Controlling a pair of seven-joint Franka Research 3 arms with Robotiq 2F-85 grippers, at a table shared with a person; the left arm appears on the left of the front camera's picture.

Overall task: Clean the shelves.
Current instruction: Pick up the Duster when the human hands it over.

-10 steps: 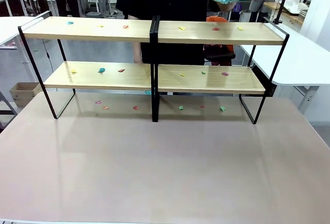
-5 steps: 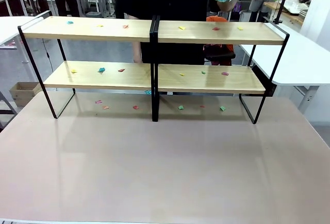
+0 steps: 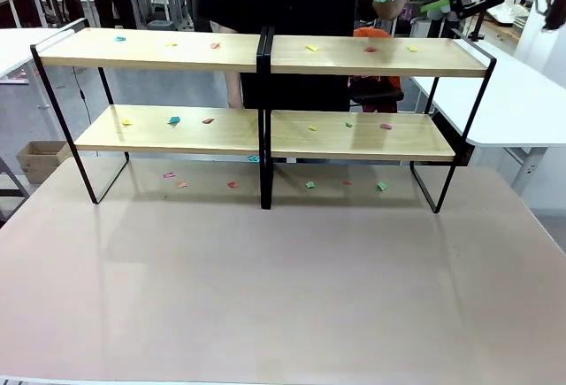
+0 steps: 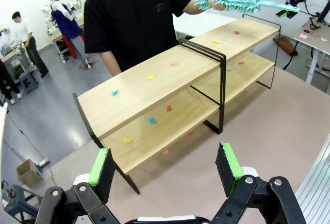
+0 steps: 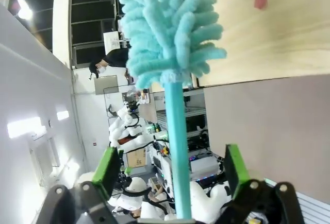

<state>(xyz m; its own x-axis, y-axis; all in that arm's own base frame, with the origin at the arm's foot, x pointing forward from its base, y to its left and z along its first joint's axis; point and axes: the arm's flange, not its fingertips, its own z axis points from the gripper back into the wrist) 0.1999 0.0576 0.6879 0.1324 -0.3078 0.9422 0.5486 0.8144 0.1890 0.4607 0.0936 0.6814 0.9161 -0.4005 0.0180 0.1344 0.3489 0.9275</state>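
Teal duster [image 5: 171,33] handle between wide-open right claw [image 5: 171,165] fingers, ungripped; left claw [image 4: 165,163] wide, empty.

the shelves [image 3: 177,50] stand upright along the far edge of the table [image 3: 283,296], long side parallel to that edge, reaching nearly from the far left corner to the far right one. they are two units joined end to end at the middle: light wooden boards on a thin black metal frame, two tiers each, with the lower tier raised off the tabletop on the frame's legs. every board sits level and carries small coloured paper scraps [image 3: 174,120] — about three per board, in yellow, red, pink, blue and green — scattered well apart.
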